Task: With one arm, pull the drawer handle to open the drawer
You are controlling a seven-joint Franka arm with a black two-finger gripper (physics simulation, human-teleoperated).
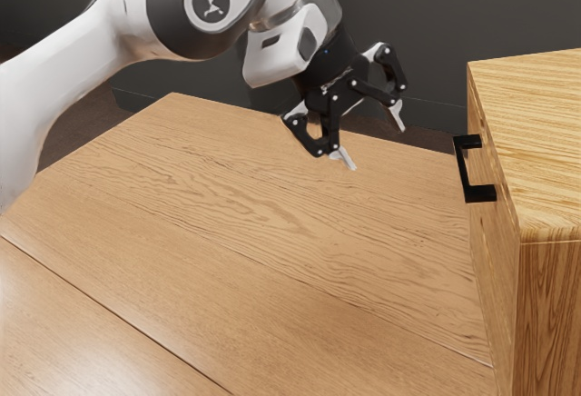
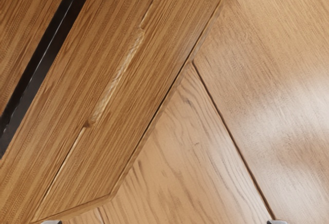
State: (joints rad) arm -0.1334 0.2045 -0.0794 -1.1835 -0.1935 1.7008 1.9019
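Observation:
A wooden cabinet stands at the exterior view's right edge of the table. A black bar handle sticks out of its drawer front, which faces the arm and looks flush with the cabinet. My black gripper hangs open above the tabletop, well to the left of the handle and apart from it, with nothing between its fingers. In the wrist view the drawer front lies ahead of the hand, the black handle running slantwise across it.
The wooden table stretches wide under the arm, with a seam running across its near part. A dark wall stands behind the table's far edge.

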